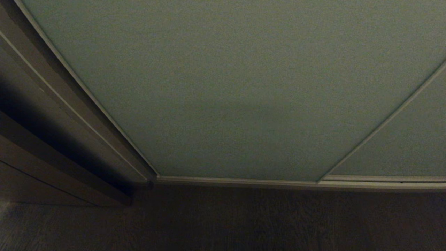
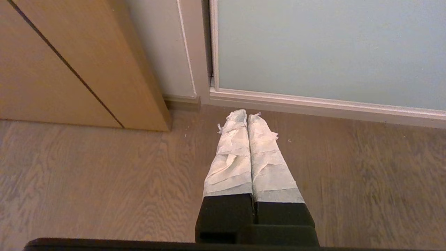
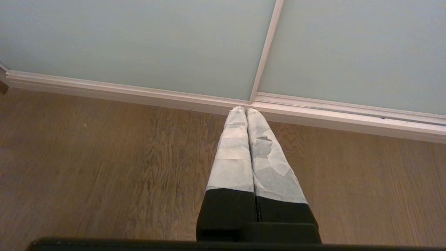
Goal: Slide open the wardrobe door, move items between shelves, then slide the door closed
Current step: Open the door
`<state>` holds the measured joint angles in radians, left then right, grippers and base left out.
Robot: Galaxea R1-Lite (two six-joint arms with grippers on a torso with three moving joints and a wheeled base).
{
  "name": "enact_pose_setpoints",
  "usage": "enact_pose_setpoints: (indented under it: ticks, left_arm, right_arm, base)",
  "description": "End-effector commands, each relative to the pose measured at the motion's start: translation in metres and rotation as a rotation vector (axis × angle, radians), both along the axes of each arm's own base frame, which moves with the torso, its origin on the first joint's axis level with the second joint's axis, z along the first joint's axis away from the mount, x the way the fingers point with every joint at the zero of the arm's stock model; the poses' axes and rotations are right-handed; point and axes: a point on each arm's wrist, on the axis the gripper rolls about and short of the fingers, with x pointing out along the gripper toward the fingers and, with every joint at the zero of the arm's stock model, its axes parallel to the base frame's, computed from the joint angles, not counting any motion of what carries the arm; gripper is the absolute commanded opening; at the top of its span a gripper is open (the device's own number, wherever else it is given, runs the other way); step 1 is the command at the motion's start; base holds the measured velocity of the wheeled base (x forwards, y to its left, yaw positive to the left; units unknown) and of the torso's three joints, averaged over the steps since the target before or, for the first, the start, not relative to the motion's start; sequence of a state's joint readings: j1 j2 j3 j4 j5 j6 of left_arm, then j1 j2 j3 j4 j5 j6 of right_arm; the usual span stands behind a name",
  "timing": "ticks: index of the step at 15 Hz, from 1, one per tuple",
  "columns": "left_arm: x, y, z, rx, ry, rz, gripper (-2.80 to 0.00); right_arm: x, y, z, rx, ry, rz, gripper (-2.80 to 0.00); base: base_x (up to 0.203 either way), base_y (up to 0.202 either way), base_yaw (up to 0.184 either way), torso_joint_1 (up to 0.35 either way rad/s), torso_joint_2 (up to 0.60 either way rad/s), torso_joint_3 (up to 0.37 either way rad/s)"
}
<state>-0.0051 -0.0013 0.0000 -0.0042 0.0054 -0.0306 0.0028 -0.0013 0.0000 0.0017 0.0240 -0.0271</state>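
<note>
The sliding wardrobe door is a pale grey-green panel with a thin light frame, filling most of the head view; it stands closed. It shows too in the left wrist view and the right wrist view. A second like panel adjoins it on the right, behind a thin frame strip. My left gripper hangs shut over the wooden floor, near the door's left bottom corner, holding nothing. My right gripper is shut and empty too, over the floor before the joint of the two panels. The items and shelves are hidden behind the door.
A brown wooden side panel stands left of the wardrobe, seen dark in the head view. A light bottom rail runs along the foot of the doors. Wood-grain floor spreads in front.
</note>
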Motion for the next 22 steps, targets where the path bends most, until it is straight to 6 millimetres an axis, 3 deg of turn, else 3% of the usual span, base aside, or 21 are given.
enact_pose_setpoints:
  ticks: [1,12,13,16,19,22]
  left_arm:
    - [0.0,0.0,0.0,0.0,0.001,0.001,-2.8]
    - [-0.001,0.0,0.004,0.053,-0.011,0.005,-2.8]
    - [-0.005,0.0,0.018,0.053,-0.057,0.01,-2.8]
    - [-0.015,0.001,0.088,0.053,-0.198,0.037,-2.8]
    - [0.004,0.001,0.155,0.052,-0.323,0.13,-2.8]
    - [0.042,0.006,0.207,0.064,-0.424,0.297,-2.8]
  right_arm:
    - [0.0,0.0,0.0,-0.001,0.0,0.001,-2.8]
    - [0.0,0.0,0.0,-0.001,0.0,0.001,-2.8]
    - [0.0,0.0,0.0,-0.001,0.0,0.001,-2.8]
    - [0.0,0.0,0.0,-0.001,0.0,0.001,-2.8]
    - [0.0,0.0,0.0,-0.001,0.0,0.001,-2.8]
    - [0.0,0.0,0.0,-0.001,0.0,0.001,-2.8]
  base:
    - [0.0,0.0,0.0,0.0,0.0,0.0]
    - [0.0,0.0,0.0,0.0,0.0,0.0]
    - [0.0,0.0,0.0,0.0,0.0,0.0]
    - [0.0,0.0,0.0,0.0,0.0,0.0]
    - [0.0,0.0,0.0,0.0,0.0,0.0]
    - [0.0,0.0,0.0,0.0,0.0,0.0]
